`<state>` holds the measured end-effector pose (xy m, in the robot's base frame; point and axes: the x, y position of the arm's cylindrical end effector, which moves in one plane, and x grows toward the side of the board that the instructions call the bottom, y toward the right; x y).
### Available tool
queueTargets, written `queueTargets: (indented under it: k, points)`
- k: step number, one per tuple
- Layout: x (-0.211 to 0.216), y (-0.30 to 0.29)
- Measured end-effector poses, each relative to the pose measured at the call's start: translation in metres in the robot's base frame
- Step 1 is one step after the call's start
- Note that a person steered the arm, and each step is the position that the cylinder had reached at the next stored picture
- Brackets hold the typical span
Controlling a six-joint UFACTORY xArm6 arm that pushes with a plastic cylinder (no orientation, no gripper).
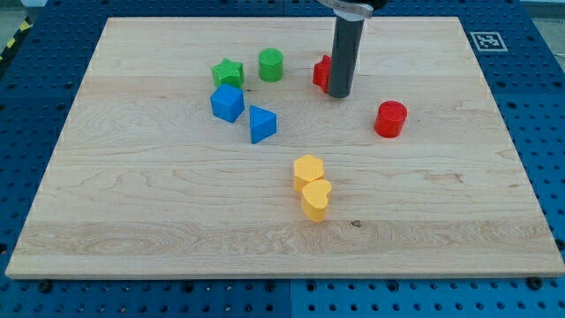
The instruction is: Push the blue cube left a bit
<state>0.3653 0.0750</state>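
Observation:
The blue cube sits on the wooden board, left of centre, just below a green star-shaped block. A blue wedge-shaped block lies close to the cube's lower right. My tip stands well to the right of the blue cube, touching or nearly touching a red block that the rod partly hides.
A green cylinder stands right of the green star. A red cylinder is at the right. A yellow hexagonal block and a yellow heart-shaped block sit together below centre. A marker tag is off the board's top right corner.

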Motion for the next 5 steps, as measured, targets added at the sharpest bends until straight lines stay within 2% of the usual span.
queueTargets:
  k: [2,5]
  points:
    - [-0.010,0.000]
    - [0.005,0.006]
